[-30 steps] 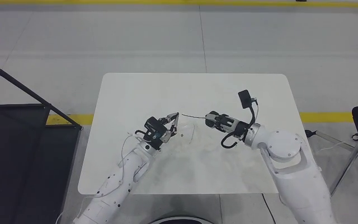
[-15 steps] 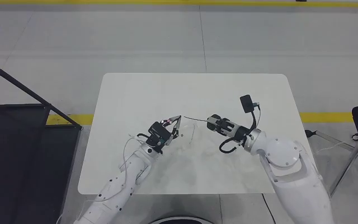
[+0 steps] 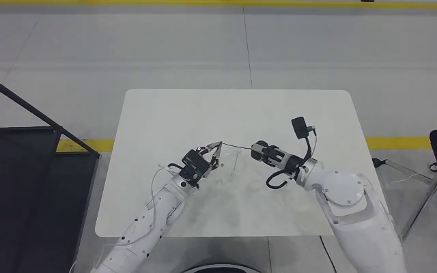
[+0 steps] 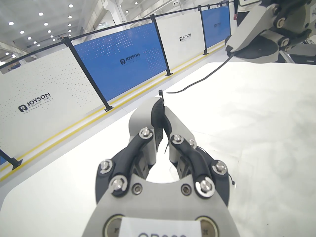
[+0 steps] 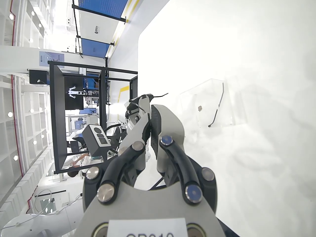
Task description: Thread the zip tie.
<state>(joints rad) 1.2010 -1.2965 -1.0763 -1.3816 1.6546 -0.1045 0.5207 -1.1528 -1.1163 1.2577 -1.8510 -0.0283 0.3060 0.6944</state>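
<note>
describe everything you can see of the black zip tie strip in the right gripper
The zip tie strip is thin, black and looks like flexible plastic. One end is clamped between the shut fingers of the right gripper; the rest juts out in a gentle curve above the white table, toward the left gripper. Its free tip ends right beside the small square black head that sticks out of the left gripper's shut fingers, not yet through it. Nothing else touches it.

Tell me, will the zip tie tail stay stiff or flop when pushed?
Probably semi-stiff: the zip tie tail juts from the right gripper in a gentle curve. Being so thin, it likely buckles under end-on pushing.
</note>
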